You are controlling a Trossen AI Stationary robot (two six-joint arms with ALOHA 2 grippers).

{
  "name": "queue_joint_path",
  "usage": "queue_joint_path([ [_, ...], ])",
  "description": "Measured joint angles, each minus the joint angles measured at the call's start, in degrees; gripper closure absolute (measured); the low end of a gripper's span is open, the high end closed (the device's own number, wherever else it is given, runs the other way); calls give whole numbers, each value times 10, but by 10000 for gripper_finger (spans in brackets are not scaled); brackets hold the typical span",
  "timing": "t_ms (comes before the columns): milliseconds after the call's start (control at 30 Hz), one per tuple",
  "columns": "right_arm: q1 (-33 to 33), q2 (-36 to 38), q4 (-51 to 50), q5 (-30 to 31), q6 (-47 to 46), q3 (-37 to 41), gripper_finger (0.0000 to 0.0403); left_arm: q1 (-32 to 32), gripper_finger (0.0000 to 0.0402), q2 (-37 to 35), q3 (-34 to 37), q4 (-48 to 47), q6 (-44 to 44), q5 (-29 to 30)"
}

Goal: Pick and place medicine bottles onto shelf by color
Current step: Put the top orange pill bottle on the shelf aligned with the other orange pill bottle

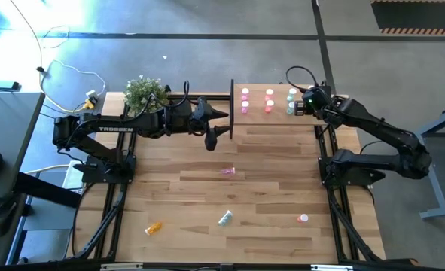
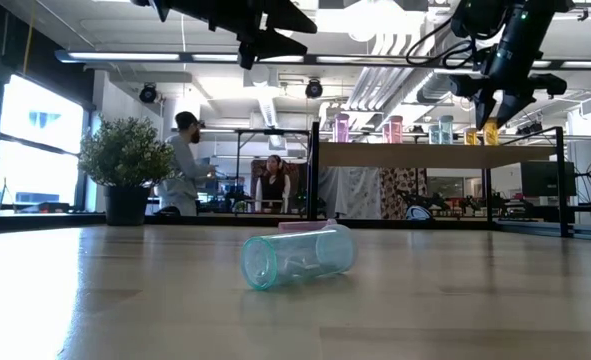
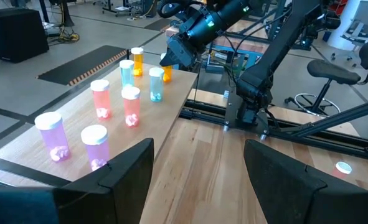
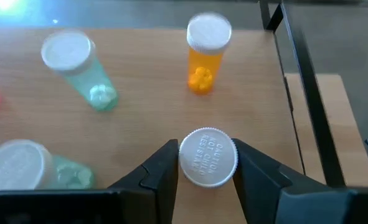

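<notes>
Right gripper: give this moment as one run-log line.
right gripper: around white-capped bottle on shelf, beside orange bottle | left gripper: open, waiting | table: four bottles left

The shelf (image 1: pixel 282 113) sits at the table's far right, carrying upright medicine bottles (image 1: pixel 268 99) in pairs: pink, red-pink, then pale green. The right gripper (image 1: pixel 299 108) is over the shelf's right end by the green pair, while the left gripper (image 1: pixel 226 123) hangs just left of the shelf's dark edge panel. On the tabletop (image 1: pixel 207 188) lie a pink bottle (image 1: pixel 228 172) at centre, and near the front an orange bottle (image 1: pixel 154 226), a green bottle (image 1: pixel 225 218) and a red-pink bottle (image 1: pixel 303 218); a potted plant (image 1: pixel 145 92) stands far left.
</notes>
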State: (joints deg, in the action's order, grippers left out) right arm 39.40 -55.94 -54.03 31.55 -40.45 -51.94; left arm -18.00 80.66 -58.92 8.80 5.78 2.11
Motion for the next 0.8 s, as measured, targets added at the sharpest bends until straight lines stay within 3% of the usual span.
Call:
queue_joint_path([
  [300,0,1,0,-4,0,0,222,0,161,0,0,0,0,0],
  [800,0,29,7,-1,-11,-1,218,0,161,0,0,-4,0,0],
])
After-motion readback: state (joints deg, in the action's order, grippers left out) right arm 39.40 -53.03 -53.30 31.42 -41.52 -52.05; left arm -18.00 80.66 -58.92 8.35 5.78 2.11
